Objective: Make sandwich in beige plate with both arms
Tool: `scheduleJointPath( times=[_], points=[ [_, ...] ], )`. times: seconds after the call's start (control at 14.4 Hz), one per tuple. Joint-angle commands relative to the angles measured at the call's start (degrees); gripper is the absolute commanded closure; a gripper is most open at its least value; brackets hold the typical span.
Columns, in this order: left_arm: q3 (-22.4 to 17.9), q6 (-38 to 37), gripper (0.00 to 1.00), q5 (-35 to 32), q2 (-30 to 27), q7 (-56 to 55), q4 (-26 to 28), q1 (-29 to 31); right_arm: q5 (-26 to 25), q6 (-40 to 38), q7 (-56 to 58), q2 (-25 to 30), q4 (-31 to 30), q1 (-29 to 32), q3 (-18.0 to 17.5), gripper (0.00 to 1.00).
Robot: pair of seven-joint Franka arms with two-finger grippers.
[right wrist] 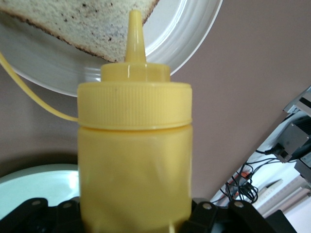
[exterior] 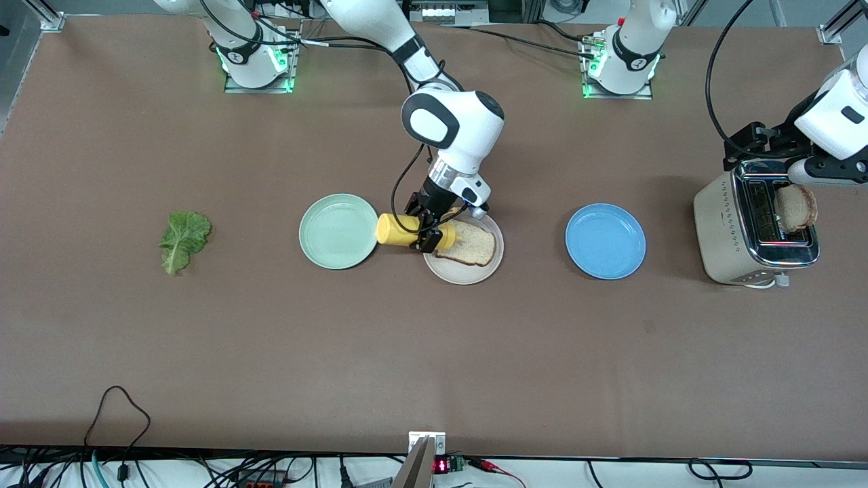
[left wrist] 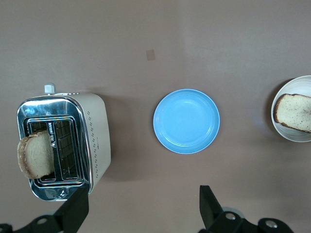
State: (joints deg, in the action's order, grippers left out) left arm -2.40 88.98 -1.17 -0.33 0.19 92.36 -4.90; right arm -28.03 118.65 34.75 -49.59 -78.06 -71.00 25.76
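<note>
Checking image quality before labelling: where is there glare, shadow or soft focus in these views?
Front view: green glow at both arm bases, soft shadow beside the toaster. Left wrist view: bright reflections on the toaster's chrome top, blue plate sharp. Right wrist view: yellow squeeze bottle fills the frame, slightly soft, glossy highlights on the beige plate.

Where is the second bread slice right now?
The second bread slice is sticking up out of a slot of the toaster at the left arm's end of the table, with the open left gripper above it; the blue plate lies beside the toaster.
</note>
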Motion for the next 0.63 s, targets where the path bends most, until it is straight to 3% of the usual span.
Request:
scheduleJointPath(
  times=[0.0,0.42,0.56],
  points=[
    [0.0,-1.2,0.00,0.8,0.3,1.0,-1.4,0.2,-1.7,-1.8,-1.8,-1.5,1.9,-1.2,1.2,0.75],
    [0.0,-1.2,0.00,0.8,0.3,0.9,-1.4,0.1,-0.5,-1.7,-2.0,-1.0,4.0,0.3,1.4,0.75],
    [0.0,-1.2,0.00,0.8,0.3,0.7,-1.4,0.1,3.9,-1.3,-1.5,-0.5,5.3,2.3,1.7,0.75]
  ],
)
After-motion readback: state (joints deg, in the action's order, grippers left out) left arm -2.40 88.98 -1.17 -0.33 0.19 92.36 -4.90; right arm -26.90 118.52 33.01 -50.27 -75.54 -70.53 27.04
